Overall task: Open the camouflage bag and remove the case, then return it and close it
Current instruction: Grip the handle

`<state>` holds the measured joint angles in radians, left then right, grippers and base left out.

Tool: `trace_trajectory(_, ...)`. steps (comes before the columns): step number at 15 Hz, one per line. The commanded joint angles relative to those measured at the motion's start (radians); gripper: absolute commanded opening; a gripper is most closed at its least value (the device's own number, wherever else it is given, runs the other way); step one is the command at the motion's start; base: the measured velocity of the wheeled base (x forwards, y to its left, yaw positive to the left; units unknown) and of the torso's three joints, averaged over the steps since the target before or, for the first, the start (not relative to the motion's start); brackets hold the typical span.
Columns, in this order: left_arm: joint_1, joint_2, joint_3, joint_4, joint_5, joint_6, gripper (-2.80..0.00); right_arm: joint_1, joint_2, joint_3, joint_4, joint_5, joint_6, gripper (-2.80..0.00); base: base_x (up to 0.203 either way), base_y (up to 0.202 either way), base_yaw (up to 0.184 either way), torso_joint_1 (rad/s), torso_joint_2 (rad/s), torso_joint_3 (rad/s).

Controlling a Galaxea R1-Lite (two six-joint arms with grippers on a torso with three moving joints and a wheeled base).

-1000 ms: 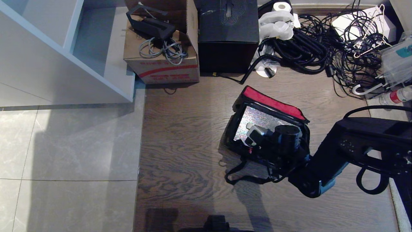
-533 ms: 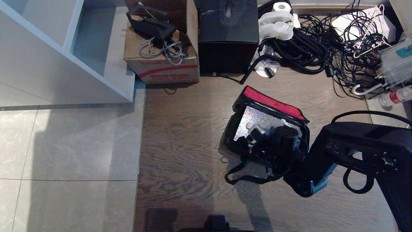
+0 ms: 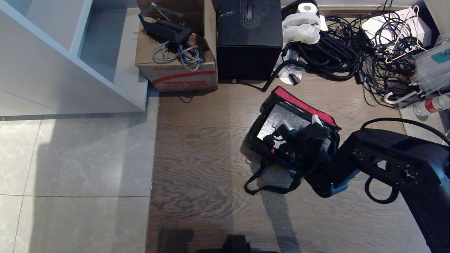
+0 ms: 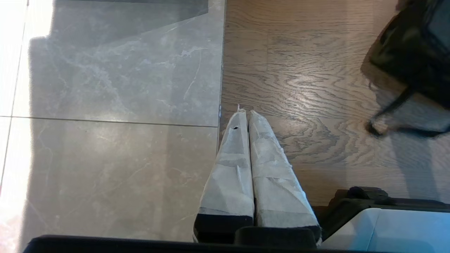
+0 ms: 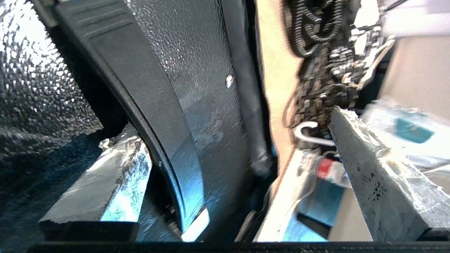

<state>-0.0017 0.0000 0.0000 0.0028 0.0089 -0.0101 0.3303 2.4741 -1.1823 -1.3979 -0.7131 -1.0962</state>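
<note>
On the wooden floor before the robot, the camouflage bag [image 3: 256, 147] sits with its red-edged lid [image 3: 302, 106] thrown open, the first step of the job apparently done. The right gripper [image 3: 281, 135] reaches into the mouth, jaws spread wide and holding nothing, one finger [image 5: 102, 182] inside at the case's black handle, the other outside the wall. The case [image 5: 197, 105] appears to sit within the bag, not yet lifted. Removal, return and closing all seem to remain. The left gripper [image 4: 246, 116] hangs parked, fingers pressed together.
</note>
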Motion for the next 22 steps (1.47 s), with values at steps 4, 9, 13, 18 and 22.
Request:
trace_trajectory(4,0.0,0.0,0.0,0.0,0.0,-0.001,-2.8,-0.024,0.054,-0.086,0.011,-0.066,-0.019,0.0,0.0,0.0,0.0,0.0,0.0,0.0)
trace_trajectory(9,0.0,0.0,0.0,0.0,0.0,-0.001,-2.8,-0.023,0.102,-0.079,-0.02,-0.227,-0.011,0.0,0.0,0.0,0.0,0.0,0.0,0.0)
trace_trajectory(13,0.0,0.0,0.0,0.0,0.0,-0.001,-2.8,-0.02,0.176,-0.099,-0.063,-0.261,-0.033,0.0,0.0,0.0,0.0,0.0,0.0,0.0)
trace_trajectory(18,0.0,0.0,0.0,0.0,0.0,-0.001,-2.8,-0.004,0.217,-0.125,-0.071,-0.265,-0.02,-2.8,0.0,0.0,0.0,0.0,0.0,0.0)
trace_trajectory(22,0.0,0.0,0.0,0.0,0.0,-0.001,-2.8,0.038,0.259,-0.174,-0.078,-0.275,0.016,-2.8,0.0,0.0,0.0,0.0,0.0,0.0)
